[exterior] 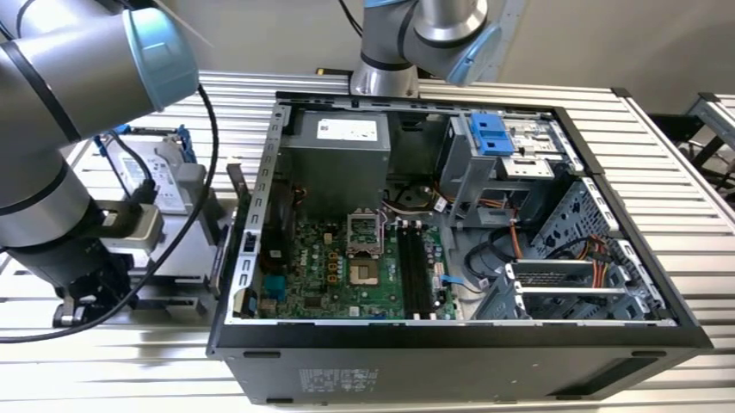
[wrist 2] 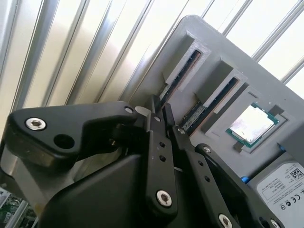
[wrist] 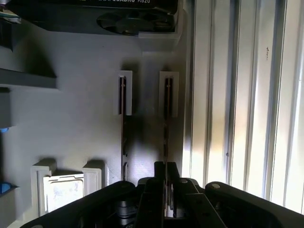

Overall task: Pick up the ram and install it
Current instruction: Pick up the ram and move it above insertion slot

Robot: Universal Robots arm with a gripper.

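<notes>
The gripper [wrist: 166, 167] is clamping the ram [wrist: 167, 118], which is standing edge-up in a holder [wrist: 71, 123] slot, at nine o'clock of the case [exterior: 460, 361] in the exterior view, leaving both faces graspable.

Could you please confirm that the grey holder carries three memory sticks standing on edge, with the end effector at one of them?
Not quite: the first wrist view shows two thin dark memory sticks, not three, standing on edge in the grey plastic holder. The black end effector is indeed at one of them.
</notes>
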